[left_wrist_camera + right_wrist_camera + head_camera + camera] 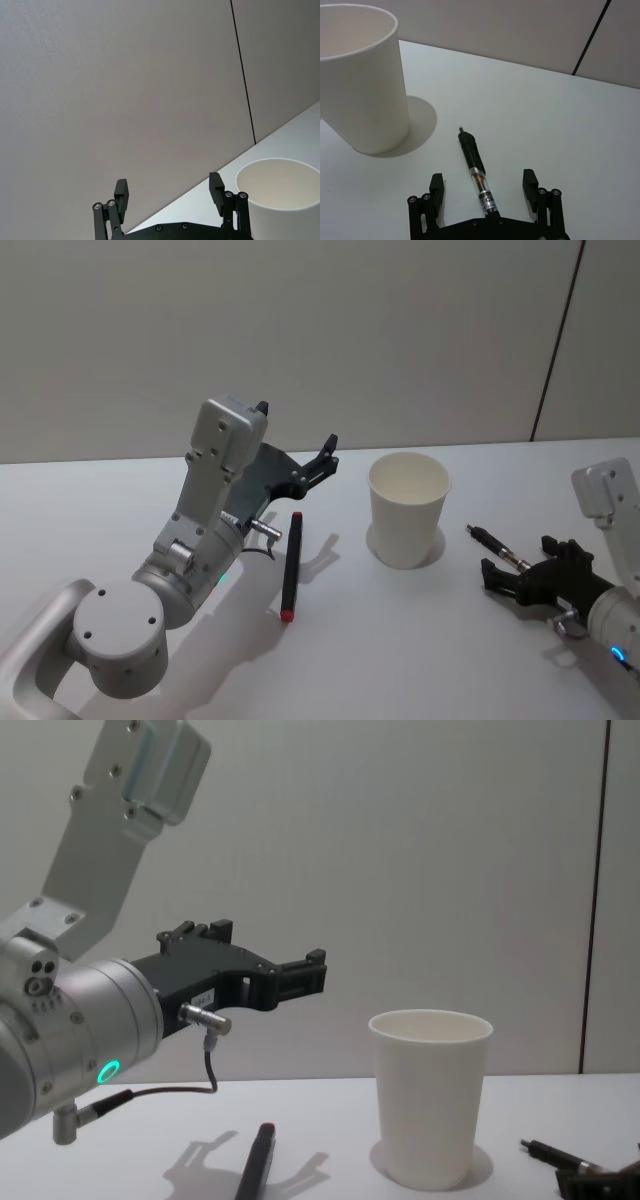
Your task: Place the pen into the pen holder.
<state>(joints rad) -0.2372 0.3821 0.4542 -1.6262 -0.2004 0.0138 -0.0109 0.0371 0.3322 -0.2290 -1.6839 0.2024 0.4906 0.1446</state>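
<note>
Right wrist view: barely started. Right gripper wide open astride black pen, gripping nothing; paper cup empty; left gripper open, empty.

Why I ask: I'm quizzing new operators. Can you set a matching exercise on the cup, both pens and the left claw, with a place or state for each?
1. pen holder
2. red-tipped pen
3. clear-barrelled pen
4. left claw

A. raised, open, holding nothing
B. upright, between the two pens
C. lying between the open fingers of the right claw
D. lying left of the holder

Pairs: 1-B, 2-D, 3-C, 4-A
</note>
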